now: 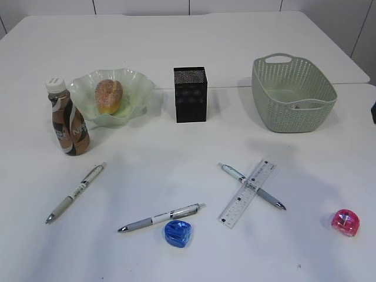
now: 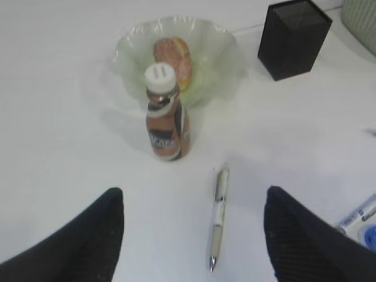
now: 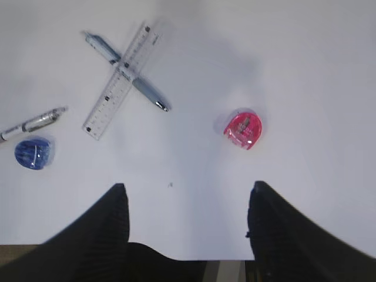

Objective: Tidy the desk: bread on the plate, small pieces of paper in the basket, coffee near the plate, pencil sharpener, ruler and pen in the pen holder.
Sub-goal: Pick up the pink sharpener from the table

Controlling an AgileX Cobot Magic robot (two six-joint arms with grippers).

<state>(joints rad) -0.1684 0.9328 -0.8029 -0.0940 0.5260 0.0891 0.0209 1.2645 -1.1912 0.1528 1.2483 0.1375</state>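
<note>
The bread lies on the green wavy plate, with the coffee bottle upright beside it. The black pen holder stands mid-table. One pen lies at the left, one by the blue sharpener, and one crosses the clear ruler. A pink sharpener sits at the right. My left gripper is open above the left pen. My right gripper is open and empty, near the pink sharpener.
The green basket stands at the back right; something small shows inside it, unclear what. A tiny speck lies near the front edge. Only a small dark piece of my right arm shows in the exterior view, at the right edge.
</note>
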